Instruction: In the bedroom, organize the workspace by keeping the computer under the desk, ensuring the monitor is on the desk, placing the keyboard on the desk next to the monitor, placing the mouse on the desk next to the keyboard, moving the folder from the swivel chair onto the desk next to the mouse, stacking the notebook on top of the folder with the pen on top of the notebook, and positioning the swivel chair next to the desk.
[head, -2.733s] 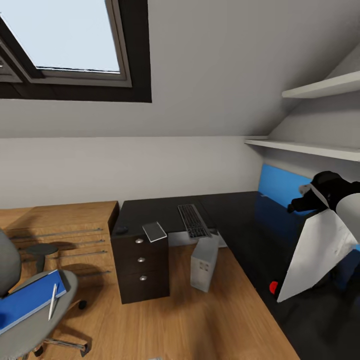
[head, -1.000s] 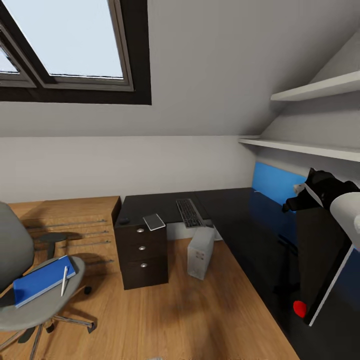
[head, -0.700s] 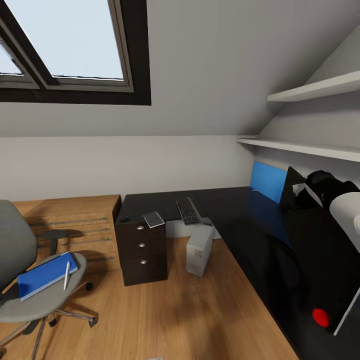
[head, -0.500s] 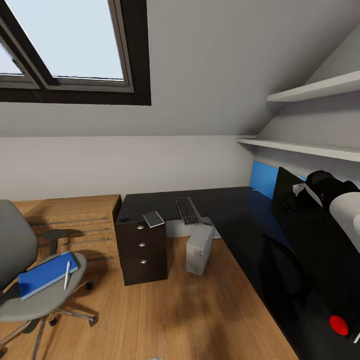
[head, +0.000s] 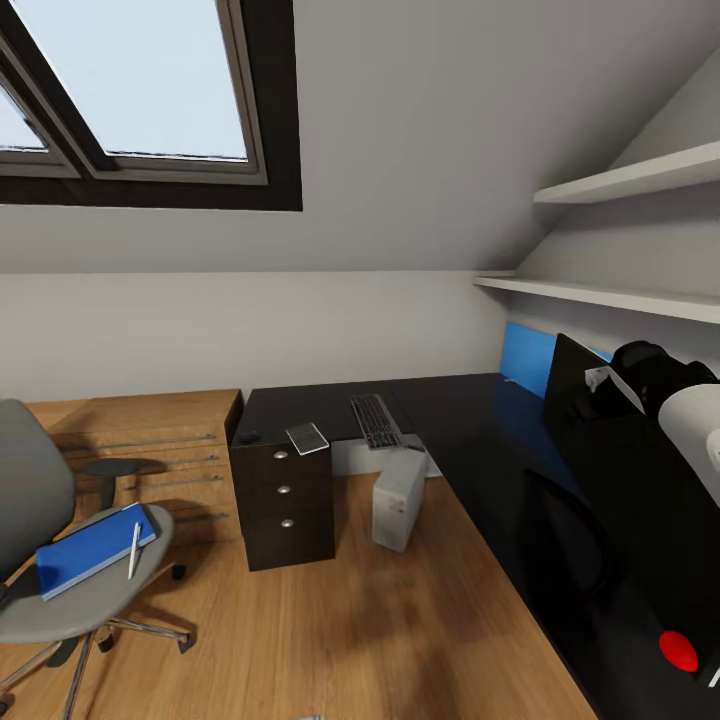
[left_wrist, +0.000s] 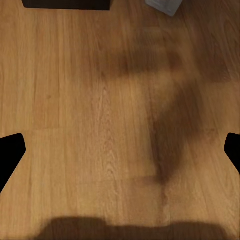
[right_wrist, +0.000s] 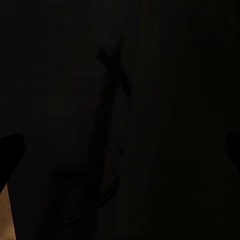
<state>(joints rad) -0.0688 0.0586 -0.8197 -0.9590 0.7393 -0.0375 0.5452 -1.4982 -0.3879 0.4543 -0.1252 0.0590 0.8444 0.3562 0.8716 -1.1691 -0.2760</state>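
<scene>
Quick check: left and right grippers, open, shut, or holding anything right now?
Left gripper: open, empty, above bare wooden floor.
Right gripper: fingers spread, apparently open; view too dark to tell what is ahead.

I see the monitor (head: 640, 520) on the desk, cut by the frame edge; the swivel chair (head: 40, 560) likewise.

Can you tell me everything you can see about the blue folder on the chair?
The folder is a flat, bright blue rectangle with a thin white strip of page edges along its near side. It looks smooth and stiff, like plastic or card. It is closed and lies flat on the grey seat of the swivel chair, turned at a slant, with its far corner pointing towards the wooden drawer chest. A thin white pen lies on top of it near its right end. Nothing is holding it.
</scene>
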